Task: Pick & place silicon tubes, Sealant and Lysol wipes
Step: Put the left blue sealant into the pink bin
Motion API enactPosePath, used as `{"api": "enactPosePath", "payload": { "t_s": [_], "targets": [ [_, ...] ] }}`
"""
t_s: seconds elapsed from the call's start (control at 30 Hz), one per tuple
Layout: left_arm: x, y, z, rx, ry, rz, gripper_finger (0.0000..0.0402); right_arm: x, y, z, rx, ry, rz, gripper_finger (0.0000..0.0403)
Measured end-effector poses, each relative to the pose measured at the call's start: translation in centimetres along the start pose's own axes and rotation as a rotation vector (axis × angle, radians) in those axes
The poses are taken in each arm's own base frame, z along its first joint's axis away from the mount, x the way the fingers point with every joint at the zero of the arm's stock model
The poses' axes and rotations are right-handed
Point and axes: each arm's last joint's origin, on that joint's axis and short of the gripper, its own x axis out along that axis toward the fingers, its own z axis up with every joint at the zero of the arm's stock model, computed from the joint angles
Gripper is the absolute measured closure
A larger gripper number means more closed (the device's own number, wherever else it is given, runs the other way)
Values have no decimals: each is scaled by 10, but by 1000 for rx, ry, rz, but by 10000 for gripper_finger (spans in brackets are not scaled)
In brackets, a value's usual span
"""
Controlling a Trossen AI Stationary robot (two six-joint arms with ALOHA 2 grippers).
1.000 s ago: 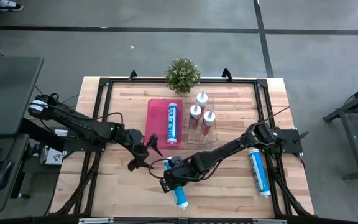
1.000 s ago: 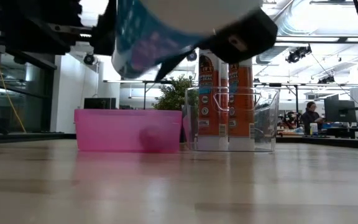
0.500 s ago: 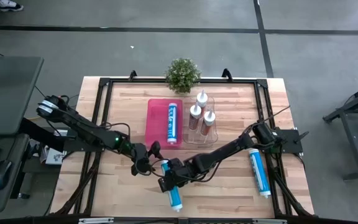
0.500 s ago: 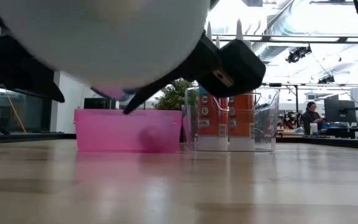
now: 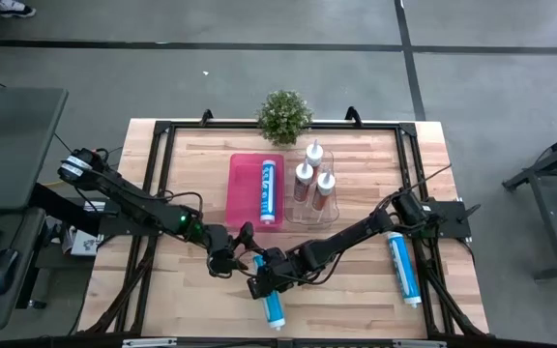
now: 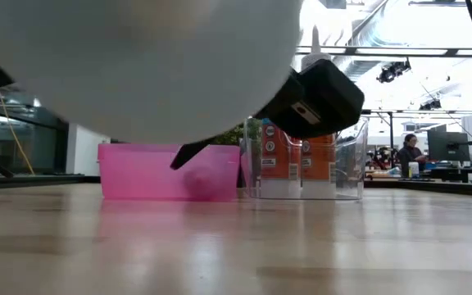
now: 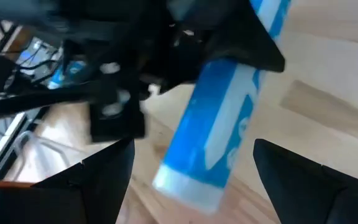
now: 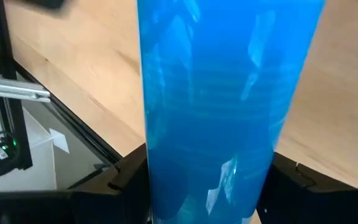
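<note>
I am seeing the right gripper (image 5: pixel 264 280) clamped on a blue tube (image 5: pixel 271 302), near the front edge of the tabletop (image 5: pixel 356 290), well in front of the pink bin (image 5: pixel 240 188). The tube is pointing from the gripper toward the front edge. In the right wrist view the blue tube (image 8: pixel 213 99) is filling the gap between that gripper's own fingers, with bare wood behind it.

The left gripper (image 5: pixel 230 256) is standing with its fingers apart, just beside the right gripper, on the side nearer the pink bin. It is holding nothing. In the left wrist view its two dark fingers (image 7: pixel 104 180) are sitting wide on either side of the blue tube (image 7: pixel 222 130), and I cannot tell whether they are touching it.

A second blue tube (image 5: pixel 268 190) is lying lengthwise inside the pink bin. Just to the right of the pink bin, a clear bin (image 5: pixel 329 208) is holding three sealant bottles (image 5: pixel 314 155), standing upright. A third blue tube (image 5: pixel 403 268) is lying flat on the tabletop, well to the right of the pink bin and nearer the front. A small plant (image 5: pixel 284 116) is sitting just behind the pink bin, at the back edge.

In the low view the held tube's pale end (image 6: pixel 138 65) is blocking much of the frame, with the pink bin (image 6: pixel 138 172) and the clear bin (image 6: pixel 351 164) behind it.
</note>
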Motion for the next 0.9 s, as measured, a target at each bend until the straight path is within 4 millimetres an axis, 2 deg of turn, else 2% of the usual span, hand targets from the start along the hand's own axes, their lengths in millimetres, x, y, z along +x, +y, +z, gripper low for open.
{"api": "enactPosePath", "payload": {
  "t_s": [0.2, 0.53, 0.7, 0.9],
  "targets": [
    [12, -12, -4, 22, 23, -68, 78, 0, 5, 1, 0, -27, 52, 196],
    [20, -26, 5, 236, 23, -44, 78, 0, 9, 0, -4, -21, 99, 196],
    [20, -28, 7, 314, 9, -46, 78, -1, 14, 1, -5, -21, 142, 196],
    [20, -27, 9, 318, -9, -36, 78, -2, 20, 5, -7, -55, 208, 196]
  ]
}}
